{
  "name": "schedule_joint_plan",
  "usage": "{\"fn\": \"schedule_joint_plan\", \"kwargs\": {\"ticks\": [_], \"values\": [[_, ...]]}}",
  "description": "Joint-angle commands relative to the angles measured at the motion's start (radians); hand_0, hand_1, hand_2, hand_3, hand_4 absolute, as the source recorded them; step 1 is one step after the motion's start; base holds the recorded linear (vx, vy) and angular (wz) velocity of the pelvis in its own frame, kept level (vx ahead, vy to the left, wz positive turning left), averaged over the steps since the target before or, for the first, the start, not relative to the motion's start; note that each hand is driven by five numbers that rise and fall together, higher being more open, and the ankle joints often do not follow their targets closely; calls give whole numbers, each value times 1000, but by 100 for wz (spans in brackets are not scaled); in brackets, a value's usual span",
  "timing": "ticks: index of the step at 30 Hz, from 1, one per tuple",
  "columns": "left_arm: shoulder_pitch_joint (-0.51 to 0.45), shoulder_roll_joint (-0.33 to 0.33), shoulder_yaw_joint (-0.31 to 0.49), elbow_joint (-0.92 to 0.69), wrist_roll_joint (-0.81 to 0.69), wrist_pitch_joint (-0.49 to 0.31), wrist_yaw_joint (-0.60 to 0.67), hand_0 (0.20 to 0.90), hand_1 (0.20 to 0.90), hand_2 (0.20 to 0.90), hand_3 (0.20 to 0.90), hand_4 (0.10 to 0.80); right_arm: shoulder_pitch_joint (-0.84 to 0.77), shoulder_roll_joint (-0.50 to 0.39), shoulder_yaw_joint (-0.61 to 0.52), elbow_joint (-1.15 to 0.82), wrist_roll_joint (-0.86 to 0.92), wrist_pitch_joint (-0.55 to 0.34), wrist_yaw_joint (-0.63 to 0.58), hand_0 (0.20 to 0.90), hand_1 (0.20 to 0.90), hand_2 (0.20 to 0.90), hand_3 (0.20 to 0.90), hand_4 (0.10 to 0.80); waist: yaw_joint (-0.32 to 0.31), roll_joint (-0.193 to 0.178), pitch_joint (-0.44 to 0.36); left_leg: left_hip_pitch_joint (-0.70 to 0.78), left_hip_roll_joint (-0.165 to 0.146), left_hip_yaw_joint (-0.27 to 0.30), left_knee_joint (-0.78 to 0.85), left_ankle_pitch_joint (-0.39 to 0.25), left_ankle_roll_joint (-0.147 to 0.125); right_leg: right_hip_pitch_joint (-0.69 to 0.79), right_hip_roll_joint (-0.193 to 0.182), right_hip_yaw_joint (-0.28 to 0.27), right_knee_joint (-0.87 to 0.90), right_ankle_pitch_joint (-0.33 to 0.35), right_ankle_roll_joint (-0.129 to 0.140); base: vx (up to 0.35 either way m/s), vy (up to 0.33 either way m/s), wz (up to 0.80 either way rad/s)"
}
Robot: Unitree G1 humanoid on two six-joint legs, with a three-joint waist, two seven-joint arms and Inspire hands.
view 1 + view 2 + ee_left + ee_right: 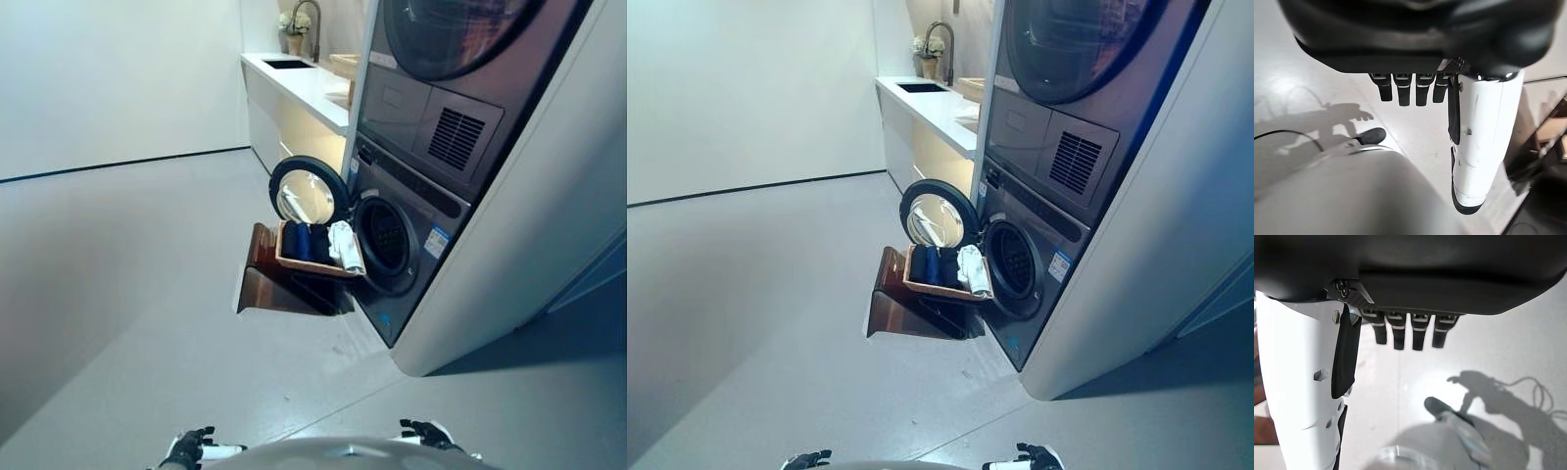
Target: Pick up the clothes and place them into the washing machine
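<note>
A shallow wicker basket point(306, 264) rests on a low dark brown box point(279, 284) beside the washing machine point(402, 235). It holds dark blue clothes point(306, 242) and a white cloth point(344, 245). The machine's round door point(307, 192) stands open, showing the drum point(384, 238). My left hand point(188, 448) hangs low at the bottom of the eye view, far from the basket, fingers point(1405, 89) straight and empty. My right hand point(427, 432) hangs low at the bottom right, fingers point(1406, 335) straight and empty.
A second machine point(451, 39) is stacked above the washer. A white counter point(304, 88) with a sink and tap point(306, 29) runs along the far wall. Grey floor point(127, 284) lies between me and the basket.
</note>
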Motion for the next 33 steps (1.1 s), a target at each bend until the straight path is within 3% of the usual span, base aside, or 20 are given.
{"fn": "schedule_joint_plan", "kwargs": {"ticks": [1, 2, 4, 5, 7, 8, 10, 11, 13, 14, 15, 17, 18, 19, 21, 22, 26, 27, 28, 33], "values": [[-93, -6, 25, -2, 9, -33, 17, 900, 900, 900, 900, 800, -69, 13, 49, -1, -3, -17, -9, 900, 900, 900, 900, 800, -20, -9, 62, -10, -64, 13, 37, -112, 4, 103, -58, -5, -38, -23, 70, -156, 78, -49], [-97, 6, 30, -25, -3, -31, 19, 900, 900, 900, 900, 800, -88, 2, 56, -13, -7, -15, -7, 900, 900, 900, 900, 800, -8, 13, 96, -28, -53, 14, 66, -120, 26, 16, -60, -37, 159, -49, 71, -115, 86, -46], [-102, 12, 28, -29, -7, -32, 20, 900, 900, 900, 900, 800, -94, -5, 52, -21, -2, -16, -6, 900, 900, 900, 900, 800, -19, 20, 112, -32, -50, 3, 71, -113, 30, -31, -47, -8, 242, -56, 81, -40, 36, -53], [-117, 32, 20, -37, -6, -33, 24, 900, 900, 900, 900, 800, -106, -24, 34, -24, 15, -15, -10, 900, 900, 900, 900, 800, -44, 30, 132, -35, -41, -36, 68, -99, 20, -78, -23, 82, 261, -56, 87, 100, -95, -32], [-127, 38, 26, -37, -12, -39, 30, 900, 900, 900, 900, 800, -105, -33, 16, -24, 24, -14, -17, 900, 900, 900, 900, 800, -36, 31, 127, -27, -23, -59, 67, -105, -2, -61, -111, 83, 139, -42, 84, 139, -168, 14], [-127, 38, 26, -37, -12, -39, 30, 900, 900, 900, 900, 800, -105, -33, 15, -24, 23, -14, -17, 900, 900, 900, 900, 800, -39, 32, 131, -22, -23, -62, 67, -107, -2, -52, -111, 79, 136, -43, 84, 146, -225, 33], [-142, 48, 39, -36, -23, -44, 47, 900, 900, 900, 900, 800, -108, -48, -2, -33, 7, -10, -22, 900, 900, 900, 900, 800, -25, 15, 129, 10, 7, -72, 85, -157, -45, -75, -288, -16, -49, 94, 119, 297, -408, 27], [-143, 47, 48, -25, -26, -42, 49, 900, 900, 900, 900, 800, -110, -45, 1, -34, -2, -9, -24, 900, 900, 900, 900, 800, -30, 5, 127, 31, 18, -67, 87, -171, -57, -86, -296, -15, -79, 116, 135, 340, -431, 11], [-141, 58, 53, -21, -27, -39, 56, 900, 900, 900, 900, 800, -101, -38, 9, -39, 1, -10, -23, 900, 900, 900, 900, 800, -41, -27, 113, 58, 45, -68, 85, -181, -83, -53, -255, 42, -102, 113, 150, 258, -355, 0], [-136, 53, 57, -19, -37, -41, 56, 900, 900, 900, 900, 800, -95, -39, 12, -41, 3, -14, -21, 900, 900, 900, 900, 800, -42, -33, 99, 82, 81, -64, 84, -180, -103, -46, -234, 47, -88, 105, 146, 190, -269, 11], [-135, 53, 57, -19, -37, -41, 56, 900, 900, 900, 900, 800, -94, -39, 13, -41, 3, -14, -21, 900, 900, 900, 900, 800, -41, -31, 101, 85, 84, -63, 83, -181, -104, -44, -231, 46, -88, 104, 146, 205, -300, 23], [-128, 35, 40, -26, -51, -41, 57, 900, 900, 900, 900, 800, -85, -42, 25, -42, 19, -20, -26, 900, 900, 900, 900, 800, -53, -25, 93, 70, 141, -89, 150, -169, -119, -30, -169, 43, -62, 78, 115, 192, -427, 61], [-132, 4, 18, -50, -67, -46, 60, 900, 900, 900, 900, 800, -84, -41, 40, -40, 21, -27, -29, 900, 900, 900, 900, 800, -56, -11, 99, -2, 180, -91, 288, -70, -131, 9, -124, -5, -65, 53, 80, 133, -504, 55], [-140, -5, 5, -58, -71, -46, 62, 900, 900, 900, 900, 800, -86, -43, 47, -34, 23, -27, -32, 900, 900, 900, 900, 800, -58, -8, 105, -46, 186, -97, 341, -37, -125, 34, -106, -22, -80, 39, 60, 61, -373, 41], [-140, -5, 5, -58, -71, -46, 62, 900, 900, 900, 900, 800, -86, -43, 47, -34, 23, -28, -32, 900, 900, 900, 900, 800, -62, -7, 105, -51, 187, -102, 347, -39, -126, 35, -105, -26, -82, 39, 60, 9, -154, 41], [-160, -17, -10, -74, -95, -47, 71, 900, 900, 900, 900, 800, -98, -42, 64, -32, 23, -27, -37, 900, 900, 900, 900, 800, -55, -12, 127, -114, 190, -72, 424, 7, -117, 80, -91, -64, -110, 24, 34, 66, -365, 20], [-170, -36, -16, -77, -95, -44, 69, 900, 900, 900, 900, 800, -109, -46, 68, -23, 41, -27, -31, 900, 900, 900, 900, 800, -43, -33, 126, -198, 45, 32, 412, -87, -80, 120, -81, -84, -161, 13, 23, 87, -233, 29], [-169, -36, -16, -77, -95, -44, 70, 900, 900, 900, 900, 800, -109, -46, 68, -23, 41, -27, -31, 900, 900, 900, 900, 800, -42, -33, 126, -199, 45, 33, 415, -90, -78, 119, -81, -83, -160, 12, 24, 84, -76, 20], [-170, -39, -14, -65, -86, -37, 69, 900, 900, 900, 900, 800, -110, -44, 62, -9, 45, -28, -31, 900, 900, 900, 900, 800, -40, -23, 116, -186, 4, 85, 309, -113, -49, 114, -64, -82, -162, 12, 28, 86, -16, 13], [-153, -47, -21, -49, -75, -41, 72, 900, 900, 900, 900, 800, -108, -31, 36, 44, 37, -25, -38, 900, 900, 900, 900, 800, -44, 6, 87, -94, -34, 82, 132, -94, -31, 133, -46, -87, -162, -1, 35, 117, 34, 7]]}}
